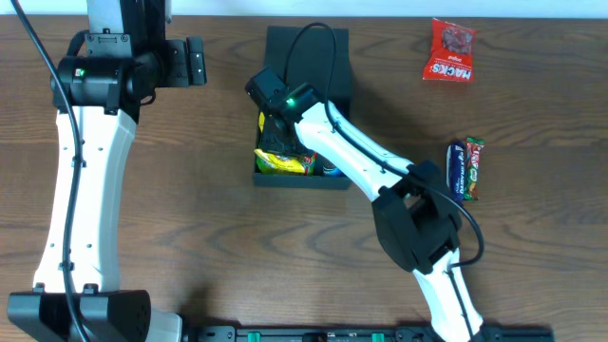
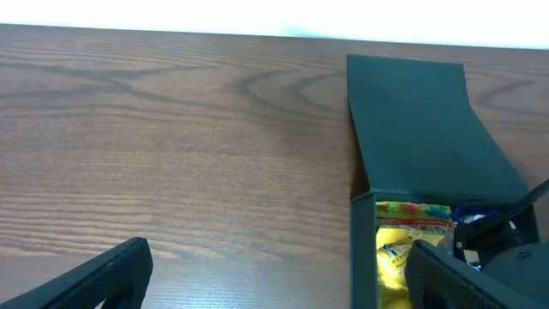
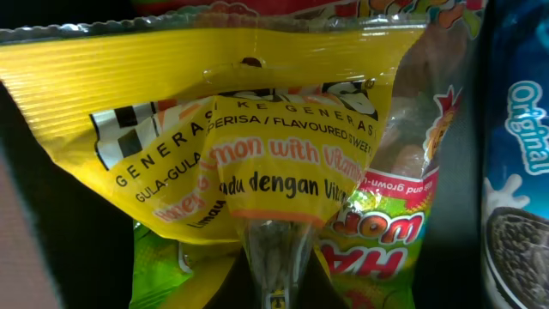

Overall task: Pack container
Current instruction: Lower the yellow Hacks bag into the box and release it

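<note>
Your box [image 1: 285,180] sits mid-tabletop [image 1: 190,237], toward the far edge, with its lid folded back flat behind it. It is already partly filled. The right wrist view shows a yellow packet [image 3: 257,103] lying over a green worm-candy packet [image 3: 386,232], with a blue cookie packet [image 3: 515,172] at the right wall.

Your right pincer [image 1: 274,128] is down inside the box. Its fingers look drawn together on the yellow packet's lower edge, so judge that packet as placed but not yet let go.

Your left pincer [image 2: 281,257] hangs apart and empty over bare wood to the left of the box, well clear of it. It is doing no work at this moment.

Three items wait outside on your right:
- A red packet [image 1: 449,52] lies near the far edge.
- A dark bar [image 1: 457,169] lies beside the right arm.
- A red-and-green bar [image 1: 473,166] lies against the dark bar.

The job looks roughly half done. You need to release the yellow packet, lift out, and fetch those three. The lid then has to fold over, and whether the stacked packets sit low enough for it to shut flat cannot be told from here.
</note>
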### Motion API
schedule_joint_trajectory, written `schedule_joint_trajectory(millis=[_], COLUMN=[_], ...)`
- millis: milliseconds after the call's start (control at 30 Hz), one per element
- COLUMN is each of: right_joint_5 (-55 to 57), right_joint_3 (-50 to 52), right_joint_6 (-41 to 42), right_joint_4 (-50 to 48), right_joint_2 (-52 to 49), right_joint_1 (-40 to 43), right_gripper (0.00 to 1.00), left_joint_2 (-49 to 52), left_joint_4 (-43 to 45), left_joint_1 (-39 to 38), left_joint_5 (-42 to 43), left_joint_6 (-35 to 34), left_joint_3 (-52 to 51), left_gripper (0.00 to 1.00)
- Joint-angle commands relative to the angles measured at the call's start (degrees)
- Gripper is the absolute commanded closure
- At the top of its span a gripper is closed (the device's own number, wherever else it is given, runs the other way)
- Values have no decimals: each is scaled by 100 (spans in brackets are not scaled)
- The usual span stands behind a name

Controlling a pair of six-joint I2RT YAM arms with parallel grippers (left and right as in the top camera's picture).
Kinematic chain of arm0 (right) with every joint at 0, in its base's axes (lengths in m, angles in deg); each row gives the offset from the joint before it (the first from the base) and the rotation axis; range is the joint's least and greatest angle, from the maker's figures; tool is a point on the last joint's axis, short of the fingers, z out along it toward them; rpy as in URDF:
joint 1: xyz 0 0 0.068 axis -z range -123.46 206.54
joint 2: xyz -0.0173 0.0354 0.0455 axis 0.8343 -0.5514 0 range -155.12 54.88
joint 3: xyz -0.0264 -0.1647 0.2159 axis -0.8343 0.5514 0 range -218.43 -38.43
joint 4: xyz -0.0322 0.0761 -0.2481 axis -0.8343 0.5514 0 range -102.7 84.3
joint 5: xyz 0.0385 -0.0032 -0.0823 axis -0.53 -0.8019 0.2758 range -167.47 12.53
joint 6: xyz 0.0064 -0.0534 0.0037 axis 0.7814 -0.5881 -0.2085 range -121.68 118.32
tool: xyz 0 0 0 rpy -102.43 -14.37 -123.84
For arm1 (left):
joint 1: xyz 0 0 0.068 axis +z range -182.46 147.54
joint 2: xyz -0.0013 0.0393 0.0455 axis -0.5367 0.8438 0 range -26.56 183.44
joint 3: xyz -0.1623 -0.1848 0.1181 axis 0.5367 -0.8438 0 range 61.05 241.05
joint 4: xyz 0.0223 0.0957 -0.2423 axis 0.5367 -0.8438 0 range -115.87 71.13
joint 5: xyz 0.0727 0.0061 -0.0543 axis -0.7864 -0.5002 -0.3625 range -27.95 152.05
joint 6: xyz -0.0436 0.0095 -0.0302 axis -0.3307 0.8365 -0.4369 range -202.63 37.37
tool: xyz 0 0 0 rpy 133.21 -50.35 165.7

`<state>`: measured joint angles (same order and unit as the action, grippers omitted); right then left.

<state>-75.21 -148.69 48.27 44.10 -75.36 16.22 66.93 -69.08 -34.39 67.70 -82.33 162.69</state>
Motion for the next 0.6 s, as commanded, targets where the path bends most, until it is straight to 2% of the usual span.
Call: schedule_joint_trajectory(millis=[0,33,100,167,300,433,567], right_joint_5=[160,160,160,157,142,138,208], right_joint_3=[219,219,214,203,98,-181,-442], right_joint_6=[98,37,-136,-289,-758,-1209,-1698], right_joint_4=[-50,-52,-72,-68,22,184,168], right_joint_2=[2,2,4,4,81,413,1117], right_joint_1=[-101,-101,-101,-96,-44,111,411], right_gripper=[99,98,85,82,52,44,21], left_joint_2=[-136,-136,-136,-136,-136,-136,-136], left_joint_4=[-15,-15,-15,-15,-15,-15,-22], left_joint_1=[9,9,9,9,9,9,9], left_joint_5=[17,17,17,17,17,17,17], left_joint_6=[83,83,83,83,85,85,83], left_joint_3=[24,24,24,24,24,24,24], left_gripper=[5,5,5,5,5,5,5])
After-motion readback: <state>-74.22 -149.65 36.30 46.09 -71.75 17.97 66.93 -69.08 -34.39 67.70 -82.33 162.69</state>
